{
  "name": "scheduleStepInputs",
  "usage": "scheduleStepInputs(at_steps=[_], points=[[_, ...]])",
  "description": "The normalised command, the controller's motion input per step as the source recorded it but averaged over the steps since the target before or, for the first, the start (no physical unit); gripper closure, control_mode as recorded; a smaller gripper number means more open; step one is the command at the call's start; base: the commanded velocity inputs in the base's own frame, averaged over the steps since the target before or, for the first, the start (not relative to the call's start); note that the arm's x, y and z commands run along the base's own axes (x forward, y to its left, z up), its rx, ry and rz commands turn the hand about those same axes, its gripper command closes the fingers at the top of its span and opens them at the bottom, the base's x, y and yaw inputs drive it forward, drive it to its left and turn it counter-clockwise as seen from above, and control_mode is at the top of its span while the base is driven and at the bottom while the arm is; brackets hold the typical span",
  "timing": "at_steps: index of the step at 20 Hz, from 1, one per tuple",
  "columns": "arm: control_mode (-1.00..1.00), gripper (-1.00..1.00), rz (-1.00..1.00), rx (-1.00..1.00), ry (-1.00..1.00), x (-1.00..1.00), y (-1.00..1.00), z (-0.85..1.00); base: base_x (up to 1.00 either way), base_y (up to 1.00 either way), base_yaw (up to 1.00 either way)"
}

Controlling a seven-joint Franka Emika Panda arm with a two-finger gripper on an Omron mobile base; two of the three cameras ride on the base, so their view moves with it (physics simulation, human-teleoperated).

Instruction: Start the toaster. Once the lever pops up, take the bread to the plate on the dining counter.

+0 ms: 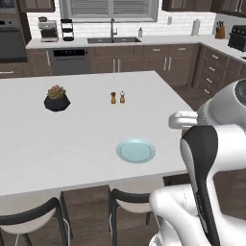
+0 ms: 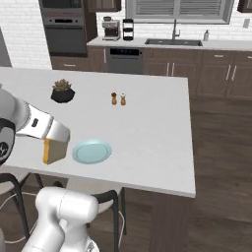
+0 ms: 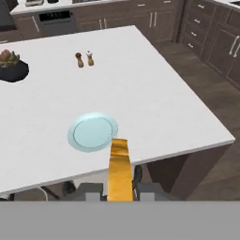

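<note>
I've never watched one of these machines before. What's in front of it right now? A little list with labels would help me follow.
place: kitchen with a big white dining counter
held: slice of bread, gripped on edge between the jaws of the gripper
bread position: above the counter's near edge, beside the plate, not yet on it
plate: pale blue, round, nothing on it
also on counter: potted plant in a black pot; two small shakers side by side
seating: stools at the near edge
</note>
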Motion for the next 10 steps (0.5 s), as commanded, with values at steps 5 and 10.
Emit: scheduleStepInputs(at_steps=[5,10], points=[[-1.00,1.00,0.16,0.23,0.00,0.61,-0.05,-0.17,0.00,0.00,0.00],[-1.00,1.00,0.39,0.18,0.00,0.96,-0.10,-0.60,0.00,0.00,0.00]])
